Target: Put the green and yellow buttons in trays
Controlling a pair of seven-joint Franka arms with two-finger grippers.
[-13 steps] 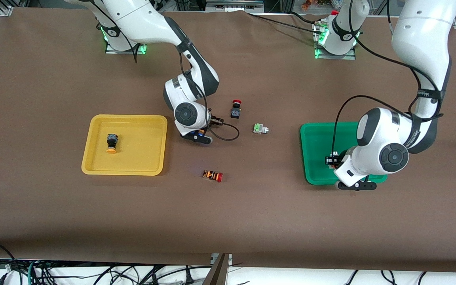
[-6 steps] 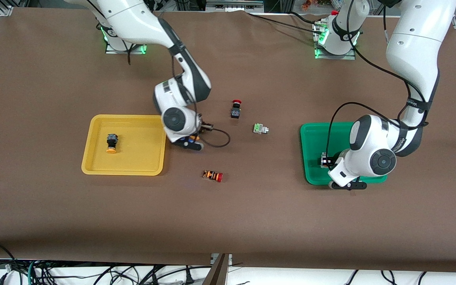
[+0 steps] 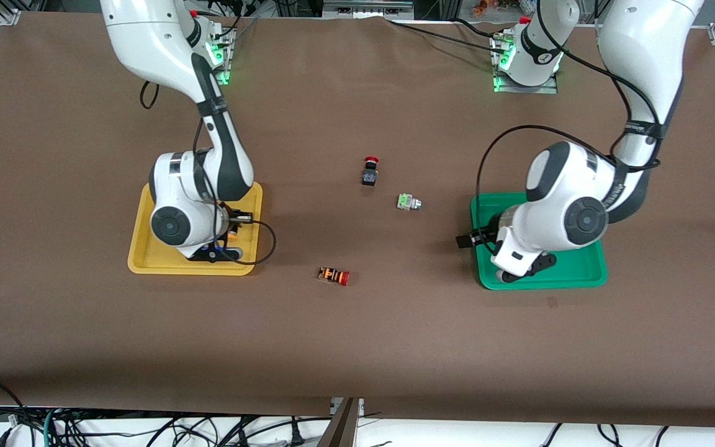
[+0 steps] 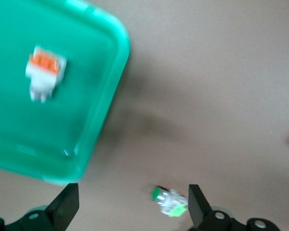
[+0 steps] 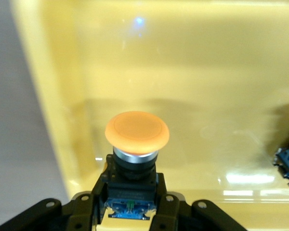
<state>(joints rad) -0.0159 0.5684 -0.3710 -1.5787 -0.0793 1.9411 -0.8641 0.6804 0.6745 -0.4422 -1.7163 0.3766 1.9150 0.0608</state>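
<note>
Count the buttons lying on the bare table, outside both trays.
3. A red-capped black button lies farthest from the front camera, a green-faced button sits beside it toward the green tray, and an orange-striped button is nearest. Others may be hidden.

Both arms are glossy white with dark grey joint bands and round grey caps on the wrist housings. The right arm (image 3: 199, 155) shows at the upper left of the front view, the left arm (image 3: 587, 205) at the right. Thin black cables loop from each wrist. Green lights glow at both bases. The fingers (image 4: 62, 209) are black plastic with small round screw holes.
</note>
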